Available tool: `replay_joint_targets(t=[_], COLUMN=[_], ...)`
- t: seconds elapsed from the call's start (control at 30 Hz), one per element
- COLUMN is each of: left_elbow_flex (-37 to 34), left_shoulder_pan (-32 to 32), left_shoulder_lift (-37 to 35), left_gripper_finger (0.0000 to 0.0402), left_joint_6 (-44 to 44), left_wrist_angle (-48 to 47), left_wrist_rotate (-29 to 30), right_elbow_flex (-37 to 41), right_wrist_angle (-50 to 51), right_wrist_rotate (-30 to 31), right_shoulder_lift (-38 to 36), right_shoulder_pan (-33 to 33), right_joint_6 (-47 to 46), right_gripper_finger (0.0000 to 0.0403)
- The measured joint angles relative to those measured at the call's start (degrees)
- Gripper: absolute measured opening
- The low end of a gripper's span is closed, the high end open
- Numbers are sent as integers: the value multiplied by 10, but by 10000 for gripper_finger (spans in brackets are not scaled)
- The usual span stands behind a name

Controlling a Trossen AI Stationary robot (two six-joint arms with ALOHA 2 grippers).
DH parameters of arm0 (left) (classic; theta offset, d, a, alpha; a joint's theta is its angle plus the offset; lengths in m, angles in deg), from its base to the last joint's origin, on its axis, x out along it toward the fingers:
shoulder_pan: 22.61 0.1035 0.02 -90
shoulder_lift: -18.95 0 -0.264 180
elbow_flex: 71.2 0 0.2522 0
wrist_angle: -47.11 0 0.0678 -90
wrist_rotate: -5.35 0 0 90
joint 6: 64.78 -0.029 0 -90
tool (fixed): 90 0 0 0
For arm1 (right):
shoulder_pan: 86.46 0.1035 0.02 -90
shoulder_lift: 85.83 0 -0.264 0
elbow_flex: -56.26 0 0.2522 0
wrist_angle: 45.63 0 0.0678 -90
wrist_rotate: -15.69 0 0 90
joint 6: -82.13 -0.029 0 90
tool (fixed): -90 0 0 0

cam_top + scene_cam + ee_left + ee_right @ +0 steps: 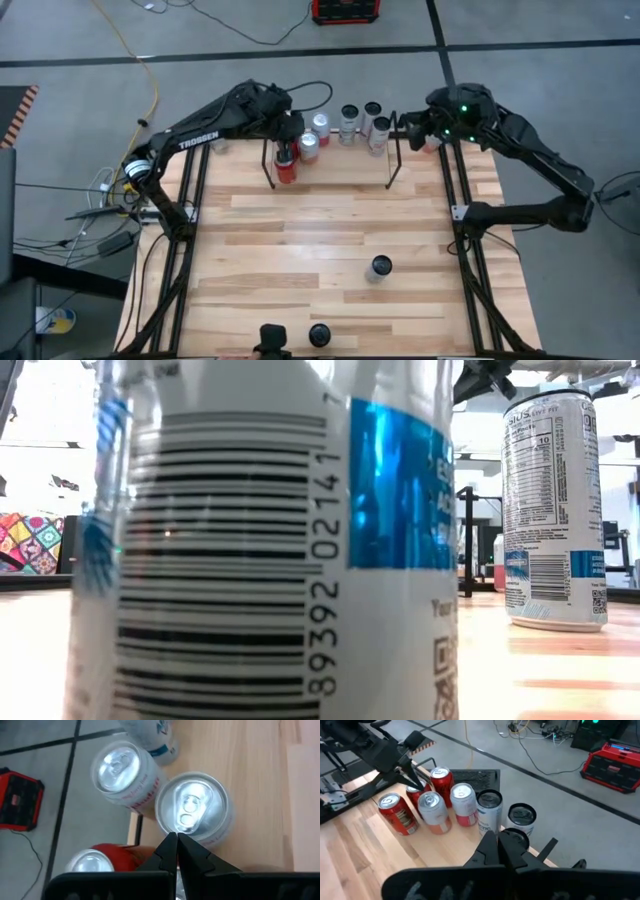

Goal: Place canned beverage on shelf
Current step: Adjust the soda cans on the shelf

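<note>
Lower middle of the high view: lone can [380, 267] on worktop [300, 240], rigid, slick, dentable; we'd grip mid-wall. Left gripper [291, 133] and right gripper [405, 125]: jaws pressed together, empty.

High cam looks down at a slant on most of the table [330, 240]. Low cam sits at tabletop level, nearly against a white can [250, 540], facing the far edge. Both wrist cams look down close on the can cluster [450, 802] at that edge, also in high.
</note>
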State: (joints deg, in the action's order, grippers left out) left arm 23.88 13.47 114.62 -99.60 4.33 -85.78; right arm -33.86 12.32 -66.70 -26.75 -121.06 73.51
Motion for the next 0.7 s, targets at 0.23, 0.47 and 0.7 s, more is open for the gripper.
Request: replay_joint_targets(t=[0.23, 0.47, 0.7], left_elbow_flex=[0, 0, 0], left_shoulder_pan=[-17, -20, -23], left_shoulder_lift=[2, 2, 2], left_gripper_finger=[0, 0, 0], left_joint_6=[-8, -15, -11], left_wrist_angle=[-4, 4, 5], left_wrist_rotate=[2, 4, -8], right_elbow_flex=[0, 0, 0], right_wrist_angle=[-4, -9, -15], right_wrist_rotate=[0, 0, -2], right_shoulder_lift=[13, 22, 21], right_shoulder_pan=[2, 2, 12], right_joint_6=[5, 5, 7], right_gripper_finger=[0, 0, 0])
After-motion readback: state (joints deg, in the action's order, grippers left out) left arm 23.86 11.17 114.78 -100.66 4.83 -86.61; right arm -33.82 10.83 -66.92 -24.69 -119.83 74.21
